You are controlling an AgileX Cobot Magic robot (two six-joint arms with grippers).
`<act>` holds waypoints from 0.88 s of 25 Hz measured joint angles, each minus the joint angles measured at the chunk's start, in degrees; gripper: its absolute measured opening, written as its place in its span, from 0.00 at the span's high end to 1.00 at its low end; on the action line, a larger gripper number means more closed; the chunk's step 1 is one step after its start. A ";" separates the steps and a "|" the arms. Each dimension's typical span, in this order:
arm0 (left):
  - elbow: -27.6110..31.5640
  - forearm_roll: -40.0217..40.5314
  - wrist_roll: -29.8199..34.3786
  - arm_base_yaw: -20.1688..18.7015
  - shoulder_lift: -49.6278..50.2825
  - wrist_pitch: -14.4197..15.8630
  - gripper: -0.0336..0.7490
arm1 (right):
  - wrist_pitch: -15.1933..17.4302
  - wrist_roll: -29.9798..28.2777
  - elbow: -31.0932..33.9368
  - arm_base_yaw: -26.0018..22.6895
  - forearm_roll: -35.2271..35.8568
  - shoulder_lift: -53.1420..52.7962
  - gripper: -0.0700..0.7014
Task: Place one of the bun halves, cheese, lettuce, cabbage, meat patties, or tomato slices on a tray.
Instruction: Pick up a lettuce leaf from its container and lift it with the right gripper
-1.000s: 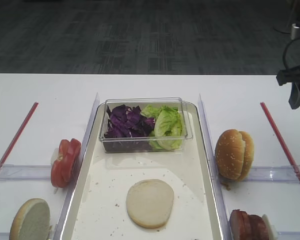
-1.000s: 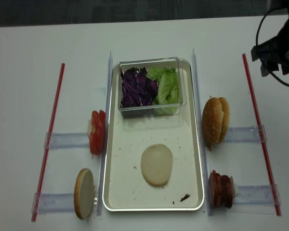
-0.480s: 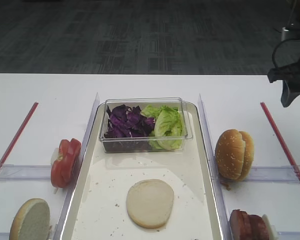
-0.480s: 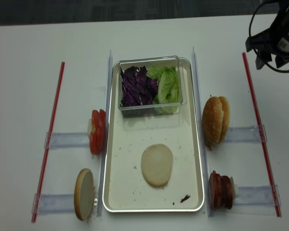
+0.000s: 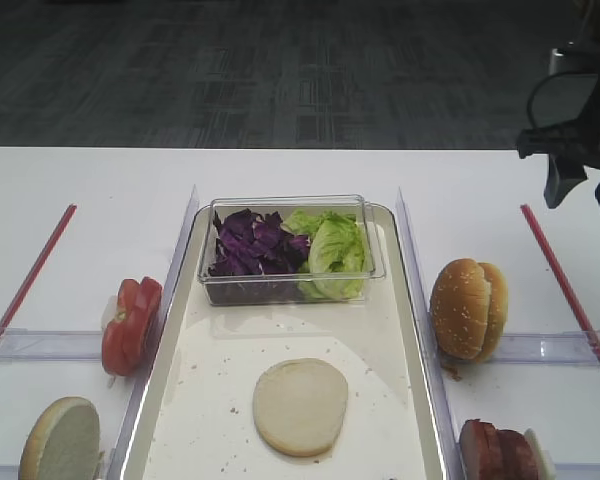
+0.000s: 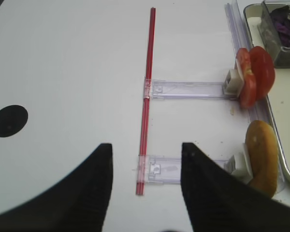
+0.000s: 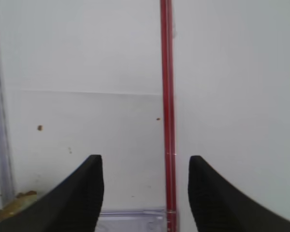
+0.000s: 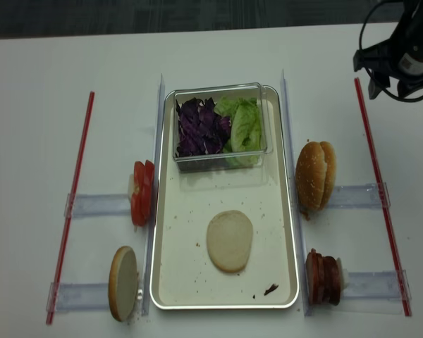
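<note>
A bun half (image 5: 300, 406) (image 8: 230, 241) lies cut face up on the tray (image 5: 220, 400) (image 8: 190, 267). Further bun halves stand on edge to the right (image 5: 468, 308) and at the front left (image 5: 60, 440) (image 6: 262, 157). Tomato slices (image 5: 130, 323) (image 6: 253, 75) stand left of the tray and meat patties (image 5: 495, 450) (image 8: 323, 277) at the front right. Cabbage (image 5: 252, 245) and lettuce (image 5: 335, 248) fill a clear tub. Cheese is out of view. My right gripper (image 5: 580, 185) (image 8: 388, 88) (image 7: 145, 162) hangs open and empty at the far right. My left gripper (image 6: 146, 147) is open over the left table.
Red strips (image 5: 565, 285) (image 6: 147, 96) run along both sides of the white table. Clear plastic rails (image 5: 415, 290) flank the tray, and clear holders (image 6: 188, 89) carry the upright food. The tub (image 5: 290, 290) sits at the tray's far end.
My right gripper has risen and drifted left and towards the far edge of the table, still open. The food and the tray have not moved.
</note>
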 joint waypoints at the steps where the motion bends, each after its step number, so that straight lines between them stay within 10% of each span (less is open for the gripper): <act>1: 0.00 0.00 0.00 0.00 0.00 0.00 0.57 | -0.28 1.06 0.00 0.97 -0.27 0.00 0.36; 22: 0.00 0.00 0.00 0.00 0.00 0.00 0.57 | 0.41 14.64 -8.47 18.17 -0.03 6.32 0.36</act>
